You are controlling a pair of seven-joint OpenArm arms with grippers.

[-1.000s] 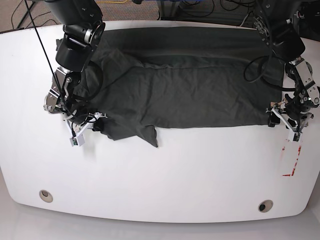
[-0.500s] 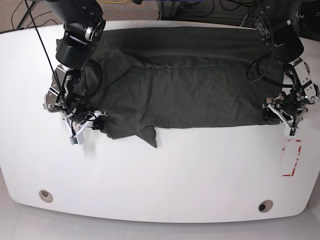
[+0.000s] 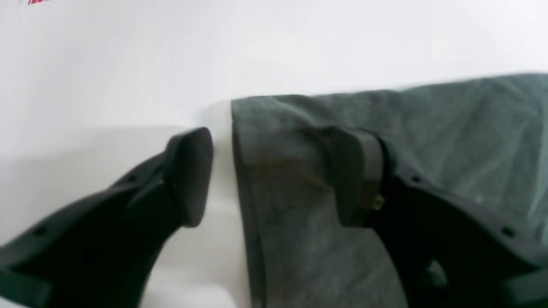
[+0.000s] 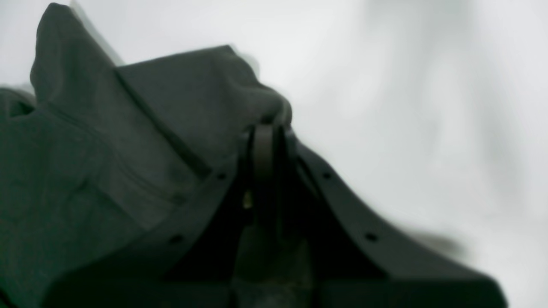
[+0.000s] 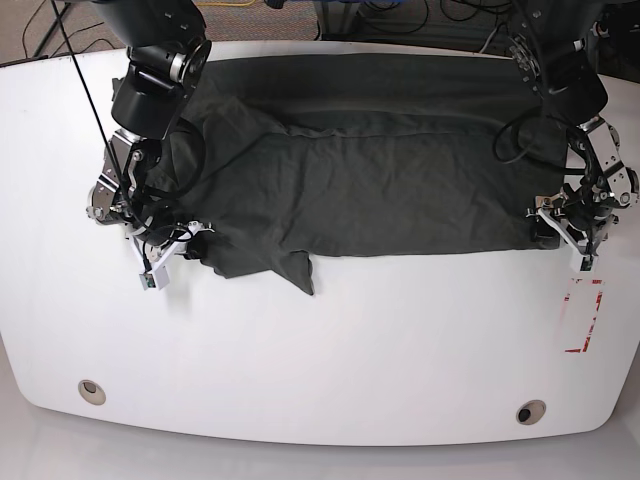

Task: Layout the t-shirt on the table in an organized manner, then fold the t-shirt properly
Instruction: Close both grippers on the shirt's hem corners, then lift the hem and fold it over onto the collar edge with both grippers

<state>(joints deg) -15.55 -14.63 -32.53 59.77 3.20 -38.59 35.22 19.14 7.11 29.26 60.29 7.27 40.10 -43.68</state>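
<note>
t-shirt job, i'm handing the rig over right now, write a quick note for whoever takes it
Left gripper: open, straddling a near corner edge of the dark charcoal-grey cloth t-shirt; one finger on the cloth, the other on bare table. Nothing gripped.
Right gripper: shut on the t-shirt, pinching a bunched fold at the opposite end.
T-shirt: spread lengthwise across the far half of the glossy white table, mostly flat, rumpled at the right gripper's end, with a flap hanging toward the near side.
Done: rough layout.
Left: smooth the rumpled end and the flap, then all the folding.
</note>
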